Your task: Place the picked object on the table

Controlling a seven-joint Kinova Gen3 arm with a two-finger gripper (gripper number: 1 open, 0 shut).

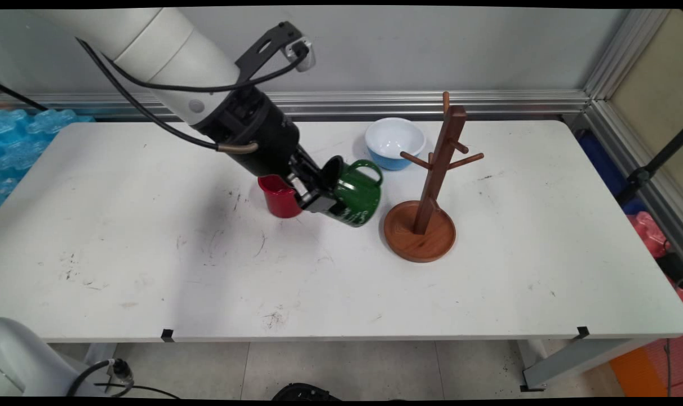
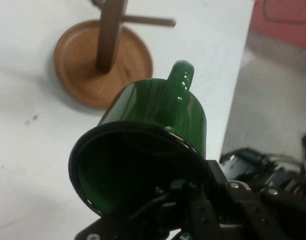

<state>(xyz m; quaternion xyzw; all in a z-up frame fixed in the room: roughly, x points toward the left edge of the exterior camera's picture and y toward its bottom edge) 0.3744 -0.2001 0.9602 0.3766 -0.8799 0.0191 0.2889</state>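
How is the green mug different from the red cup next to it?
The green mug is tilted on its side and gripped at its rim by the gripper; the red cup stands upright on the table, untouched. The green mug looks larger than the red cup. The green mug shows a loop handle; no handle is visible on the red cup. Both are glossy and lie left of the wooden mug tree.
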